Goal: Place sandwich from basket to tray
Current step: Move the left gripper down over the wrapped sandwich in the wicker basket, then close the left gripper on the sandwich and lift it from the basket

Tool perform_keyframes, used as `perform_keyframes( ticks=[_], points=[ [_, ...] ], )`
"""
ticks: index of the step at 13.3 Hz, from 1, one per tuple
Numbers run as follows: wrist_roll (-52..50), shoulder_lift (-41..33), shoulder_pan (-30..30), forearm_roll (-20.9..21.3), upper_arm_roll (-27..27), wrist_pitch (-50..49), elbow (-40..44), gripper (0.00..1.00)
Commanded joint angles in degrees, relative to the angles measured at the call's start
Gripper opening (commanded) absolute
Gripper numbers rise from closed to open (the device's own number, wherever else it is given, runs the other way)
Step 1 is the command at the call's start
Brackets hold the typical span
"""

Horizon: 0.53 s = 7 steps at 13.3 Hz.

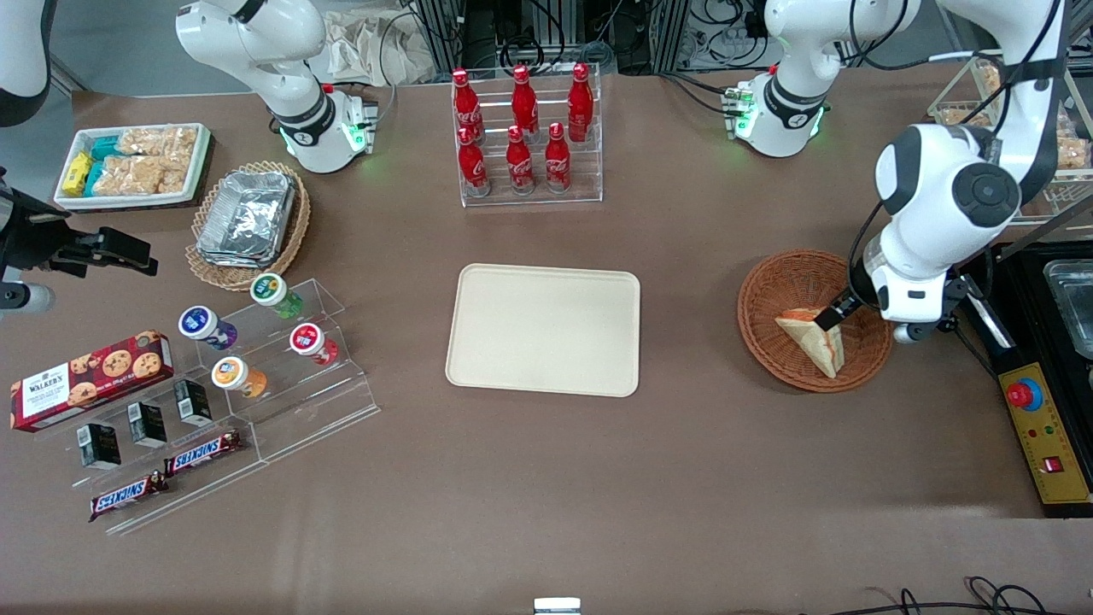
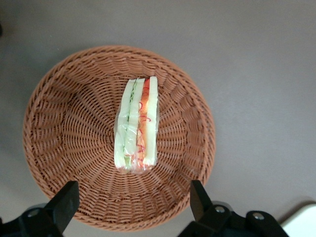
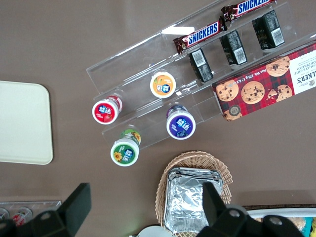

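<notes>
Sandwich (image 1: 813,340) in the front view lies in the reddish-brown wicker basket (image 1: 768,299) at the working arm's end of the table, a pale triangular wedge standing on edge. The left gripper (image 1: 835,314) hangs directly over it, one dark finger showing above the wedge's upper edge. The cream tray (image 1: 543,330) sits well apart, toward the table's middle, with nothing on it.

In the left wrist view, the sandwich (image 2: 138,124) shows its layered edge: white bread, a green band, an orange-red band, all under glossy clear wrap. The gripper (image 2: 132,206) is spread wide, its fingers (image 2: 65,203) apart over the basket (image 2: 54,89) rim, gripping nothing.

The wedge looks light and soft; the film is probably slippery. A gentle pinch across the two flat bread faces, near the middle, seems safest, since a hard squeeze could crush it.

The right wrist view shows one end of the tray (image 3: 22,123) and the snack rack, not the sandwich.
</notes>
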Motion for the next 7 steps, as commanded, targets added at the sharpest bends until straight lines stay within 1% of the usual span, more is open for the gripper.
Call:
perform_keyframes(
  ticks=[1, 5, 7],
  points=[
    [-1.8, 3.3, 0.5, 1.7, 0.0, 4.2, -0.5, 1.00],
    [-3.2, 6.2, 1.1, 1.7, 1.5, 5.9, -0.7, 1.00],
    [-6.6, 7.9, 0.9, 1.7, 1.4, 8.2, -1.5, 1.00]
  ],
)
